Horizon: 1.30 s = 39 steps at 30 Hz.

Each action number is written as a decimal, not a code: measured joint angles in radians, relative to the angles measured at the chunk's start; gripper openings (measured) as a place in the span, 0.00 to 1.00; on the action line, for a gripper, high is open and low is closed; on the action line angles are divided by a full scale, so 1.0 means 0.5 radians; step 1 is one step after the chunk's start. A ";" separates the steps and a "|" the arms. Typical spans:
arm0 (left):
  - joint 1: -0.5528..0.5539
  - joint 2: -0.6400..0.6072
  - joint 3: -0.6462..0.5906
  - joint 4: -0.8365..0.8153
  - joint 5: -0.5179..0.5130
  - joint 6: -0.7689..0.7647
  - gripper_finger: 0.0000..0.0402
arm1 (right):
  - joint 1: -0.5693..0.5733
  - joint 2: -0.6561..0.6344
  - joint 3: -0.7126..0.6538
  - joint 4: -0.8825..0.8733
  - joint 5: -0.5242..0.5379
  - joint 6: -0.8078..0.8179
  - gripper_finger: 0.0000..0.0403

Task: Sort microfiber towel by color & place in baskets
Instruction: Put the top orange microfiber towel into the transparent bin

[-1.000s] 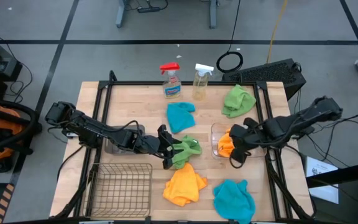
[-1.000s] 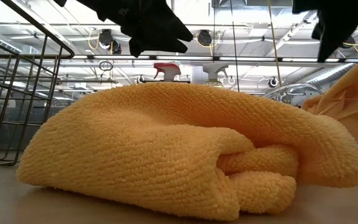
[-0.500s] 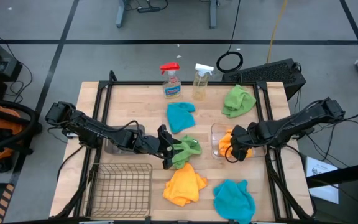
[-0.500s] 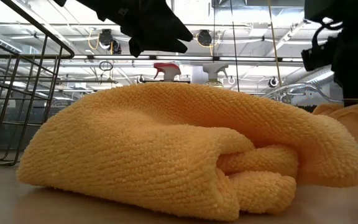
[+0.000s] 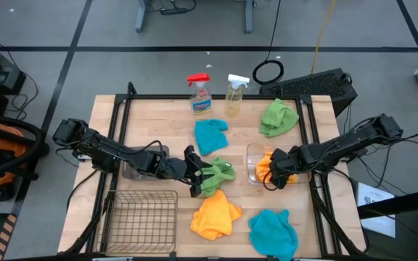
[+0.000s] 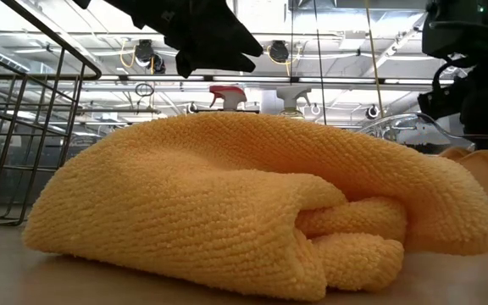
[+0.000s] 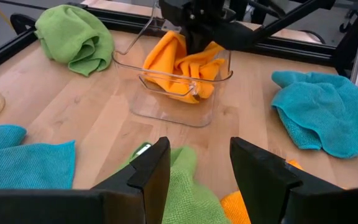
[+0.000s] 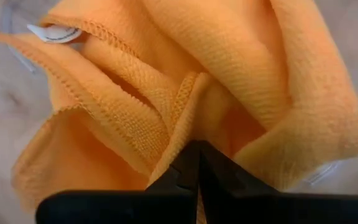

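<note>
Over clear tub [image 5: 256,165], right gripper [image 5: 270,174] seen with fingers pinched together on orange towel [image 7: 182,62] lying inside tub, directly below fingertips. Left gripper [image 7: 194,171] parted above green towel [image 5: 215,176], nearer arm for it. 2nd orange towel [image 5: 215,214] lies near mesh basket [image 5: 140,214].

- Wooden table [image 5: 158,119], dark frame.
- Far edge: two spray bottles, red-capped [image 5: 200,93] and white-capped [image 5: 236,94].
- Loose cloths: two green [image 5: 279,117] [image 5: 218,174], two teal [image 5: 210,135] [image 5: 273,232], one orange [image 5: 216,214].
- Clear tub [image 5: 256,163]; wire basket [image 5: 141,212].
- Possibly a grey tub [image 5: 138,165], largely hidden.
</note>
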 joint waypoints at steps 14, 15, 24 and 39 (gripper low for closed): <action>-0.001 0.000 0.000 0.000 0.000 -0.002 0.43 | 0.000 0.000 -0.112 0.157 0.000 0.232 0.00; -0.001 0.000 0.000 0.000 0.000 -0.003 0.43 | 0.000 0.000 -0.134 0.172 -0.005 0.254 0.00; -0.001 0.000 0.000 0.000 0.015 -0.002 0.43 | 0.000 -0.007 -0.241 0.300 -0.128 0.308 0.00; -0.001 0.000 0.001 0.000 0.020 -0.006 0.43 | -0.091 -0.129 -0.084 0.197 -0.165 0.102 0.00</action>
